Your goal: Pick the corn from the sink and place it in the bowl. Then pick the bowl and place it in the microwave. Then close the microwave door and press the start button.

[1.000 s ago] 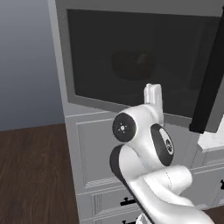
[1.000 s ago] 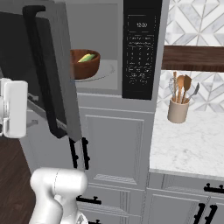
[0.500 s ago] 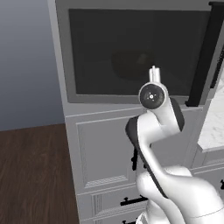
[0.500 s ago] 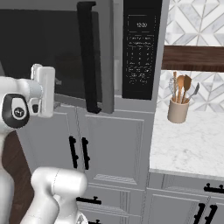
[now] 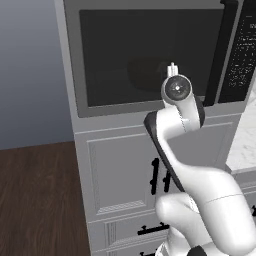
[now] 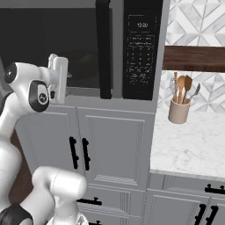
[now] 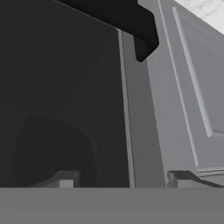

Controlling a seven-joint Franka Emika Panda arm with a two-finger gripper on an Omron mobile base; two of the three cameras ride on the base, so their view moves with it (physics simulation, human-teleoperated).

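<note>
Grey microwave door (image 6: 66, 44) sits shut, gripper (image 7: 118, 178) spread wide against its glass, holding nothing.

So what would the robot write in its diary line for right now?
step: close door, then press start | microwave door: looks shut | gripper: open, at the door glass | bowl: dim shape behind glass | control panel: untouched

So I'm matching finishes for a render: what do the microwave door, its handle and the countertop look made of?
Microwave door: dark glass, seemingly smooth; a dim bowl shape shows through it. Handle: plain black bar, probably matte plastic or coated metal, with no highlights. Countertop: white stone with grey veins, likely polished marble.
</note>
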